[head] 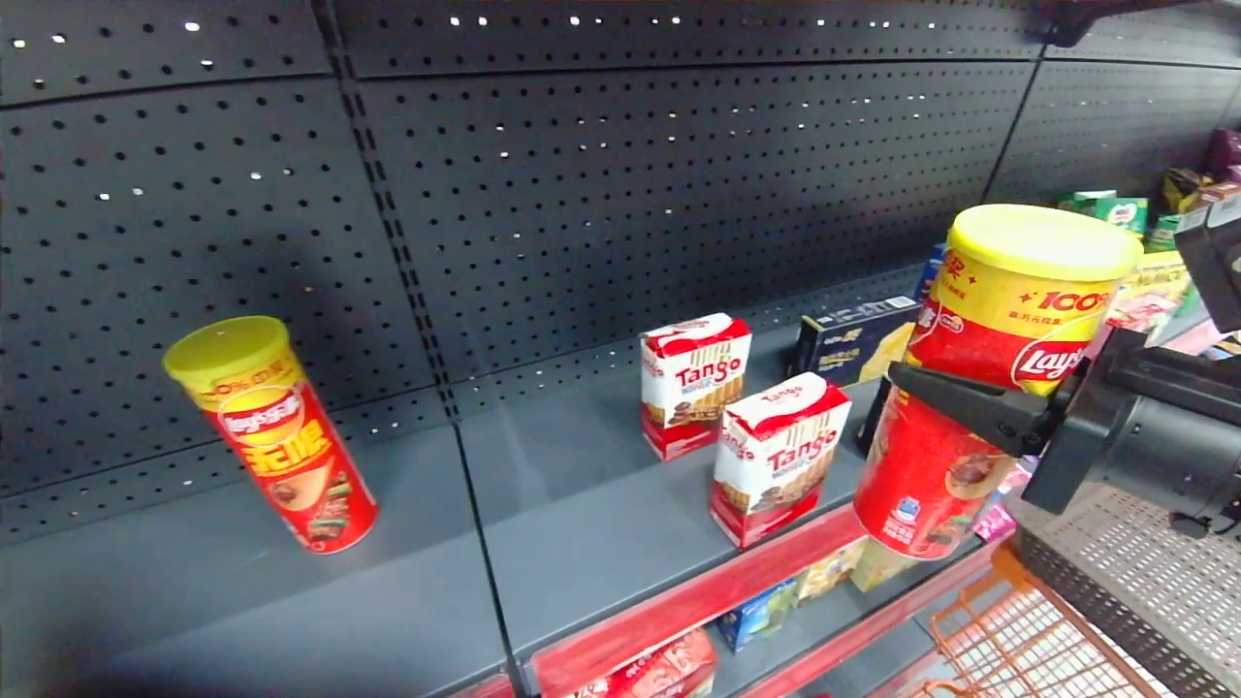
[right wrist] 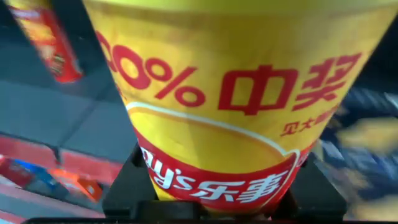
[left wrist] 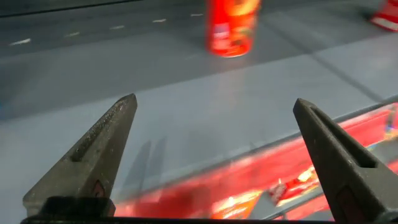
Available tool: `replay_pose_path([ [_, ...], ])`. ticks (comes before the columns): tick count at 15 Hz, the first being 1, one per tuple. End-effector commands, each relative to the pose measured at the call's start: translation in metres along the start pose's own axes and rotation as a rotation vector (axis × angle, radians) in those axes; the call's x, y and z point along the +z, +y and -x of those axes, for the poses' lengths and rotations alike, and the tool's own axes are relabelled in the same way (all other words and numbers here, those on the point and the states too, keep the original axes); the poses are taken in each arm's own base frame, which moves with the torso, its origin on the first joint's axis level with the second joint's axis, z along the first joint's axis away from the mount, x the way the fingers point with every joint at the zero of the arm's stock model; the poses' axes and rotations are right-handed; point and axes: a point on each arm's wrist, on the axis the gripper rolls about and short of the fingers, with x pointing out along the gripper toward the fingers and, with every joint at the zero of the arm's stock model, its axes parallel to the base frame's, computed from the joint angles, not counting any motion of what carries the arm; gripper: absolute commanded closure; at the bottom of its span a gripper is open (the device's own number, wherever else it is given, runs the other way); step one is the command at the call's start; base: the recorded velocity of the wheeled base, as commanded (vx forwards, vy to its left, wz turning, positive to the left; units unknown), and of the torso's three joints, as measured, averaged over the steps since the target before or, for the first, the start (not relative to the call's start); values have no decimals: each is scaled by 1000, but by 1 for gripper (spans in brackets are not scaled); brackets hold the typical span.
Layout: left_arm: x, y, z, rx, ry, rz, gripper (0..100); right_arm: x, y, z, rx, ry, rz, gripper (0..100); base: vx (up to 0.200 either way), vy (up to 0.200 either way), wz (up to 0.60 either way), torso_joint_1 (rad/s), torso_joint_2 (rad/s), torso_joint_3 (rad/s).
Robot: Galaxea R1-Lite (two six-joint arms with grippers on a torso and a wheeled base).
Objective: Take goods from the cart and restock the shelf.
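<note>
Gripping the crisp can (head: 1018, 320) around its middle, the right pincer (head: 970, 412) holds it nearly upright, yellow lid on top and long axis close to vertical with a slight lean. The can hangs just to the right of the front wafer box (head: 776, 456), off the shelf (head: 601, 543) and about level with its red front edge, above the orange cart (head: 1018, 640). A rear wafer box (head: 693, 383) stands just behind and to the left of the front one. Bare shelf board lies to the left of the front wafer box, between it and a second can (head: 276, 436) that stands upright well to the left. The setting-down spot thus seems to lie leftward and inward from the held can, and the right arm is the nearer one. The left pincer (left wrist: 214, 102) is spread wide and holds nothing, low over the shelf's front part, far left of the front wafer box.
</note>
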Motion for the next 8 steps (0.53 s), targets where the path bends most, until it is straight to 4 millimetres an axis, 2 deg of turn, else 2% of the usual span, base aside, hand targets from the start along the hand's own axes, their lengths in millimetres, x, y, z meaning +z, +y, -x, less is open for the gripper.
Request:
replay_pose_path([
  [1, 0, 0, 0, 1, 1, 0, 0, -2, 0, -1, 3, 9, -2, 100, 0, 0, 0, 0, 0, 0],
  [7, 0, 0, 0, 1, 1, 0, 0, -4, 5, -2, 24, 18, -2, 100, 0, 0, 0, 0, 0, 0],
  [8, 0, 0, 0, 1, 1, 0, 0, -5, 5, -2, 25, 19, -2, 100, 0, 0, 600, 2, 2, 2],
])
